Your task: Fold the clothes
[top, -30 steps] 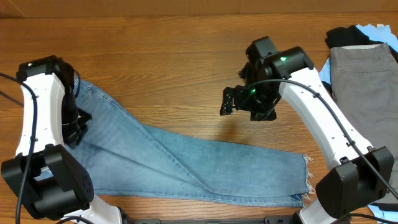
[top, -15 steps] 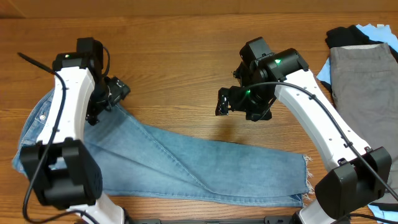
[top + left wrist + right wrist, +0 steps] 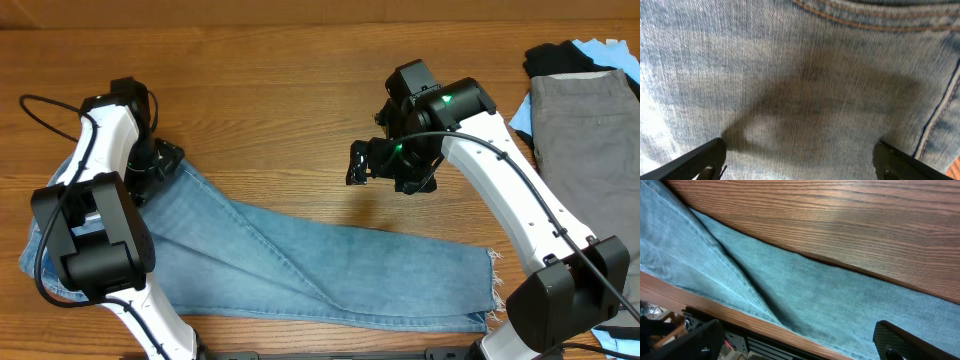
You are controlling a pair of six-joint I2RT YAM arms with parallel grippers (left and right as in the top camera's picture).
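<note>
**Left arm comes down over the waist of the jeans**

The left gripper (image 3: 160, 160) has come down from where it was half a second ago. It now stands wide, its fingers (image 3: 705, 161) spread above the denim with nothing between them. The jeans (image 3: 300, 260) lie flat along the near edge of the table (image 3: 300, 70), waist to the left and frayed hems to the right. Beyond the leg, the right gripper (image 3: 365, 165) hangs wide open over bare wood, hardly shifted. At the far right lie grey trousers (image 3: 580, 140).
</note>
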